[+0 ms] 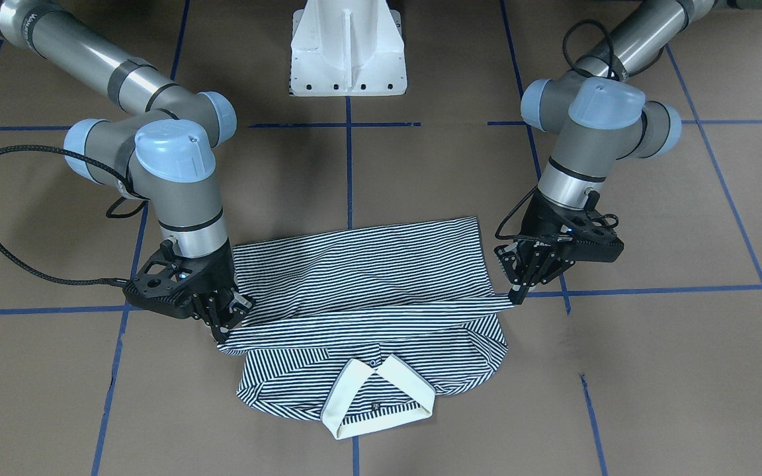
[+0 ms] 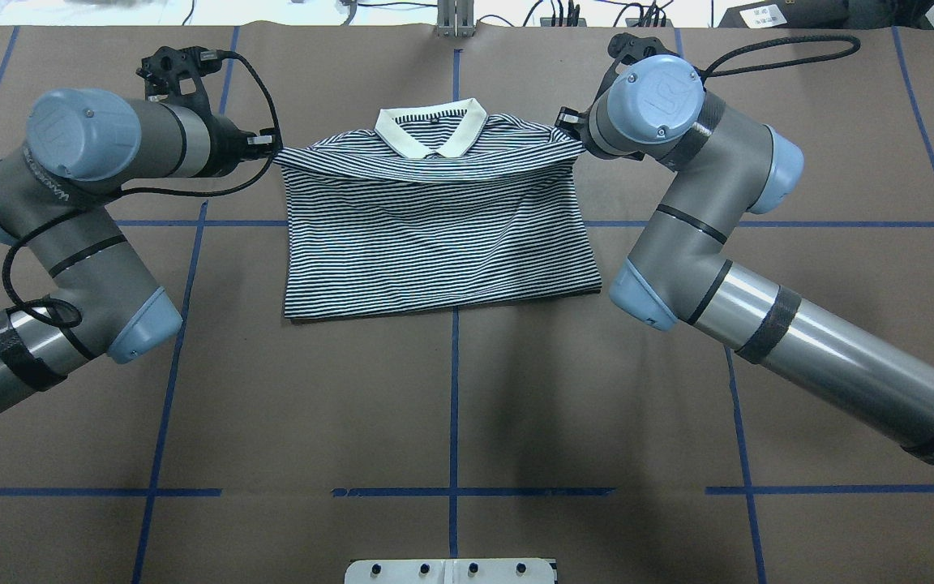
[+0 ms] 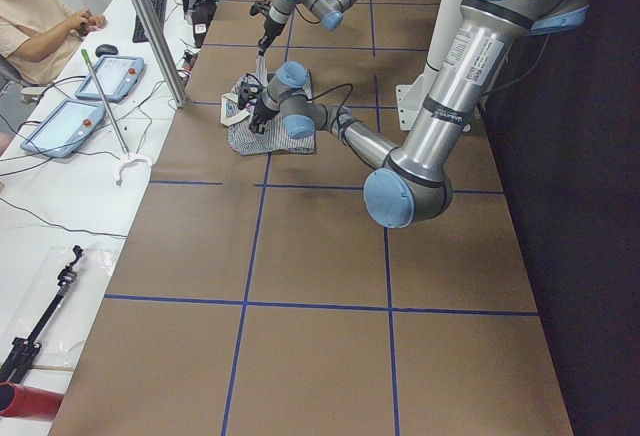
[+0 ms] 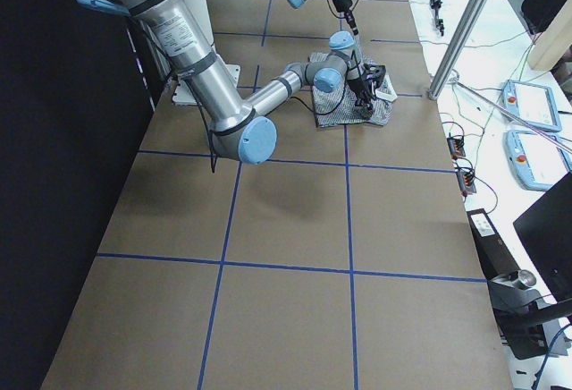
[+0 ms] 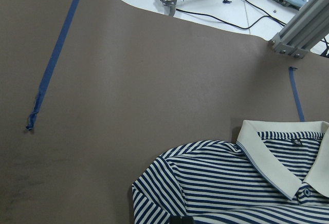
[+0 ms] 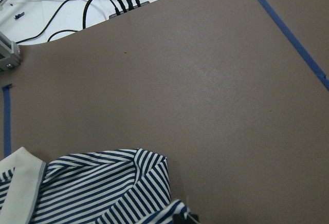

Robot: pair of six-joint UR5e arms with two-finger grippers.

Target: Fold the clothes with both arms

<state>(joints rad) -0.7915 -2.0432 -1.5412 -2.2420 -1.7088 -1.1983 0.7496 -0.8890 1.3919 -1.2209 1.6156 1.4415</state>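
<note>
The striped polo shirt (image 1: 368,264) (image 2: 434,251) lies on the brown table, its cream collar (image 1: 381,396) (image 2: 433,132) toward the far edge. A fold of its fabric is stretched taut between the two grippers, just short of the collar. My left gripper (image 1: 518,294) (image 2: 268,150) is shut on the fold's end at one side. At the opposite end my right gripper (image 1: 223,330) (image 2: 568,130) is shut on the other corner. Each wrist view looks down on a shirt shoulder (image 5: 205,183) (image 6: 103,183), with the fingertips barely in frame.
The white pedestal base (image 1: 348,53) stands behind the shirt on the robot's side. Blue tape lines (image 2: 455,405) grid the table. Beyond the far edge are cables (image 6: 113,3), a metal post (image 3: 150,26), tablets (image 3: 110,76) and a seated person (image 3: 40,16).
</note>
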